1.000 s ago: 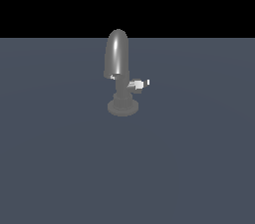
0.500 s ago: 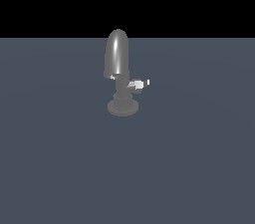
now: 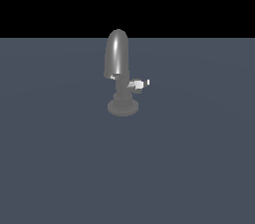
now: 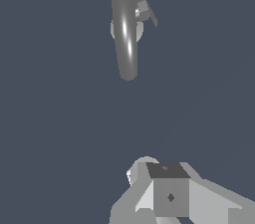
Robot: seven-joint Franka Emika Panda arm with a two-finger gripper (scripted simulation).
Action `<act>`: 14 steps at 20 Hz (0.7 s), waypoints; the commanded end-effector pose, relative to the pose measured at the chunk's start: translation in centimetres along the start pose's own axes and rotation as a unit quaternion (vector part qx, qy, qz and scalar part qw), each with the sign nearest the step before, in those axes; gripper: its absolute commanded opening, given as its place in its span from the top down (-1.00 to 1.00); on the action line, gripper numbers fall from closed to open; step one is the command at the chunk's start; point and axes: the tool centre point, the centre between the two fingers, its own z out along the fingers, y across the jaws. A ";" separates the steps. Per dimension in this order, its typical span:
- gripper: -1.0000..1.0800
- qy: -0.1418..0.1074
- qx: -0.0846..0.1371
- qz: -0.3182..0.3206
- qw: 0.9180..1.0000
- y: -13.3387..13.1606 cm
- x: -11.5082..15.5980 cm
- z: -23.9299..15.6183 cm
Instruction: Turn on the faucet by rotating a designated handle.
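Note:
The faucet [image 3: 118, 61] stands upright on the grey floor, with a tall rounded spout, a ribbed stem and a round disc base. The handle [image 3: 139, 84] is a tiny lever with a white tip, sticking from the stem toward the exterior view's right. The wrist view looks down on the faucet [image 4: 124, 29], and the handle [image 4: 145, 13] shows beside the spout. My gripper [image 4: 164, 180] shows only in the wrist view, as grey blocks at the frame edge, far from the faucet and touching nothing. Its jaws are not clear. The exterior view does not show the arm.
A flat dark grey floor [image 3: 199, 168] spreads all around the faucet. A black background lies beyond its far edge.

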 end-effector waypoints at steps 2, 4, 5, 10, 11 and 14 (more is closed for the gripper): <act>1.00 -0.026 0.010 0.023 0.999 -0.5 1.6 0.0; 1.00 -0.042 0.017 0.037 0.998 -0.8 2.6 0.0; 1.00 -0.050 0.020 0.044 0.998 -0.9 3.1 0.0; 1.00 -0.090 0.036 0.079 0.992 -1.5 5.7 0.3; 1.00 -0.098 0.039 0.087 0.991 -1.6 6.2 0.3; 1.00 -0.123 0.049 0.108 0.985 -1.8 7.8 0.6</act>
